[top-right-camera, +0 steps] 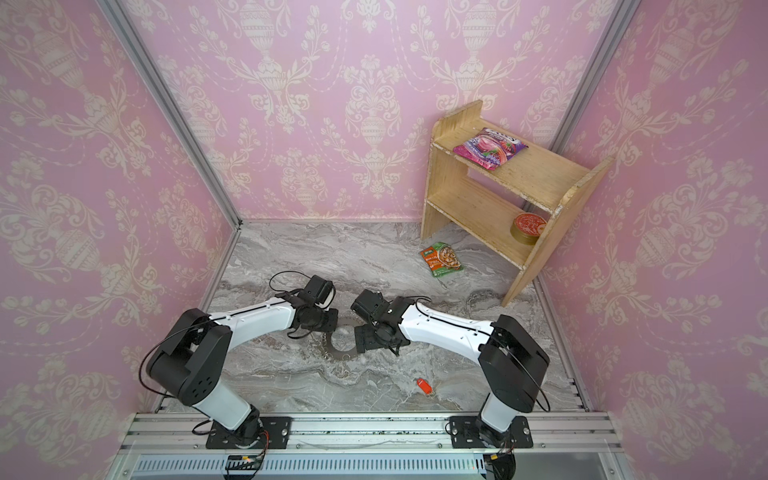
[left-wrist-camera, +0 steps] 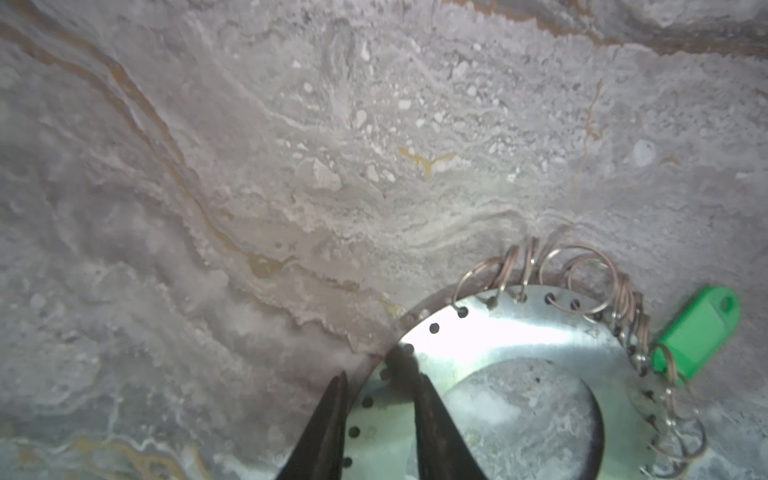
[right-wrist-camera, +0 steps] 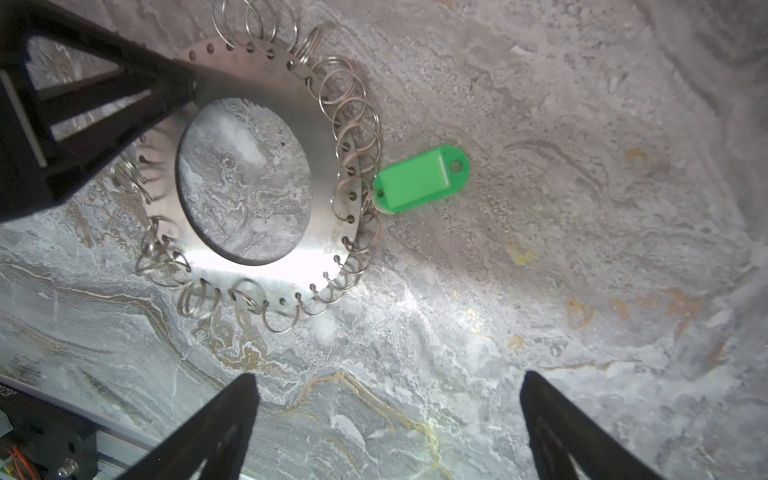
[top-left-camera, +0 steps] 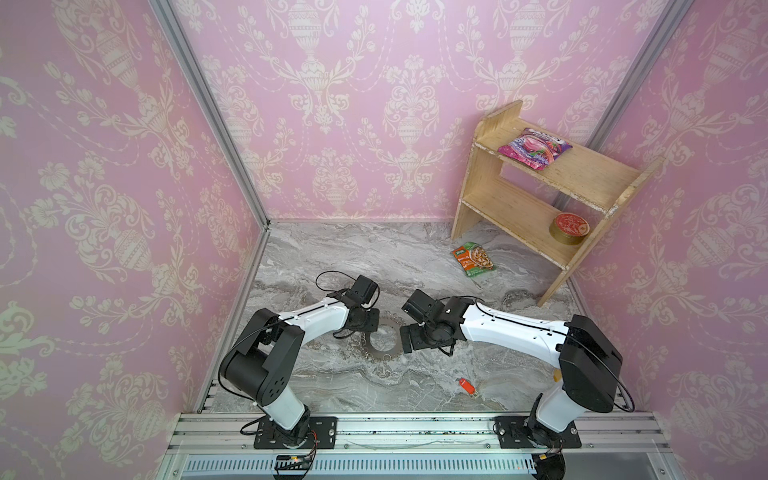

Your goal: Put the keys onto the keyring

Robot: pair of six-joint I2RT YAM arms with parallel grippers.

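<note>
Grey-marbled bench (top-left-camera: 332, 257), pink damask walls (top-left-camera: 353, 124). Keyring (right-wrist-camera: 270, 282) lies flat mid-bench; green key tag (right-wrist-camera: 419, 178) touches its loops, red key tag (top-left-camera: 467, 384) lies well apart. Left hand (left-wrist-camera: 374, 370) narrowly parted astride the rim; right hand (right-wrist-camera: 386, 382) wide, empty.

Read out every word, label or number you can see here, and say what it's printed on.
Nothing can be read clearly.
Pink packet: print too blurred to read.
Orange-green packet: print too small to read.
Red tin lid: design too blurred to read.
Green tag: label window shows no writing.
Red tag: no text visible.
</note>
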